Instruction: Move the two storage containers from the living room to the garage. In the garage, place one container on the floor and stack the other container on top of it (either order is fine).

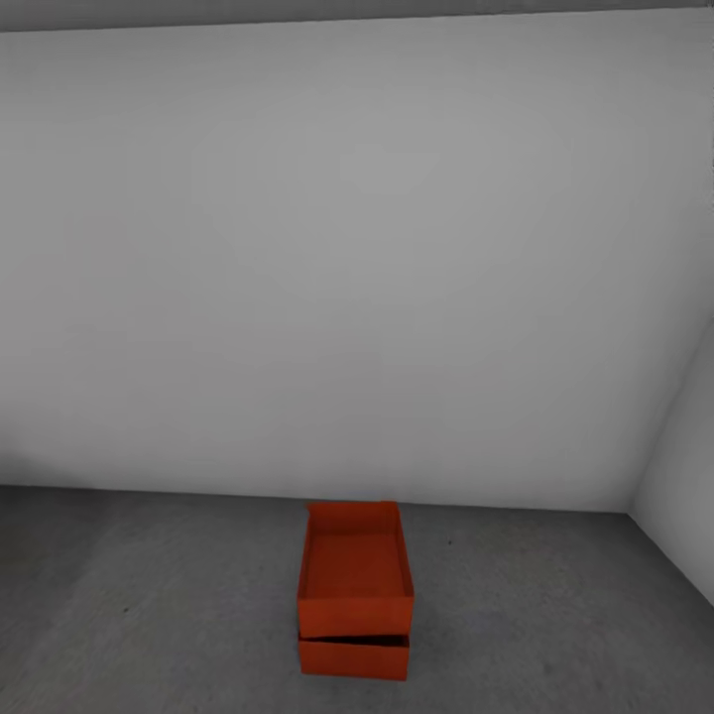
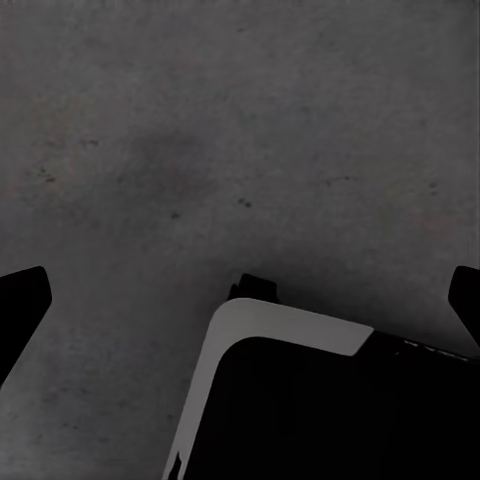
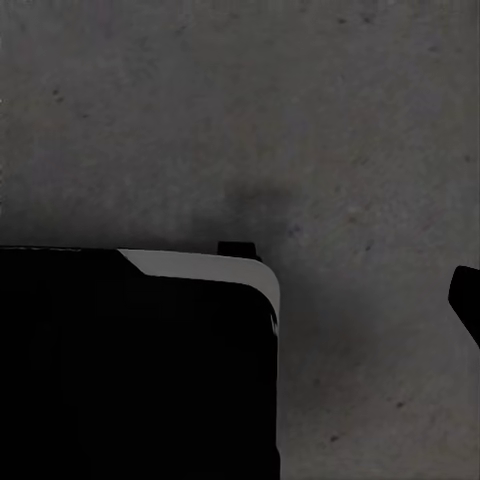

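Observation:
In the head view the two storage containers stand stacked on the dark grey garage floor [image 1: 149,595], close to the pale wall. The upper orange-red container [image 1: 355,570] is open-topped and empty, and sits slightly skewed on the lower container [image 1: 353,658], of which the front wall shows. In the left wrist view my left gripper [image 2: 240,305] is open over bare concrete, its fingertips [image 2: 20,310] far apart at the picture's two edges. Of my right gripper [image 3: 240,300], one dark fingertip [image 3: 466,300] shows at the edge, spread wide with nothing in it.
A plain grey wall [image 1: 357,258] rises behind the stack, and a second wall [image 1: 684,496] meets it at the right corner. Both wrist views look down on my black, white-edged base [image 2: 300,400] over the concrete.

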Controlling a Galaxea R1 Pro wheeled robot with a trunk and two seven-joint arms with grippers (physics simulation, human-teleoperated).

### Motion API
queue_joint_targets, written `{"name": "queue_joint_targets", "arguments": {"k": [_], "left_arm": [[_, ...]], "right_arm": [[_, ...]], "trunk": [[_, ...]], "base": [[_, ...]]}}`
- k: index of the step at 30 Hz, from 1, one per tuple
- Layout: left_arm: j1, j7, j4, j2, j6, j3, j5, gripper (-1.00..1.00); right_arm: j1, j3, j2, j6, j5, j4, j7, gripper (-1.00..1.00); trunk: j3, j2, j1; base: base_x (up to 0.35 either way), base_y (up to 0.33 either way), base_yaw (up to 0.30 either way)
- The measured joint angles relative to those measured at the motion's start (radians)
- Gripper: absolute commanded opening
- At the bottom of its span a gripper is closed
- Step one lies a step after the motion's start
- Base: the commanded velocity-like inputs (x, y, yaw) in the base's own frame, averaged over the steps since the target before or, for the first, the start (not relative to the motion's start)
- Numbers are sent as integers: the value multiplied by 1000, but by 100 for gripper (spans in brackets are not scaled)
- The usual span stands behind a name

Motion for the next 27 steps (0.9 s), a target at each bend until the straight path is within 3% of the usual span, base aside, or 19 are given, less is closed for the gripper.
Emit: {"name": "queue_joint_targets", "arguments": {"k": [27], "left_arm": [[0, -7, -2, 1, 2, -7, -19, 100]], "right_arm": [[0, 0, -1, 0, 0, 0, -1, 100]], "trunk": [[41, 0, 0]], "base": [[0, 0, 0]]}}
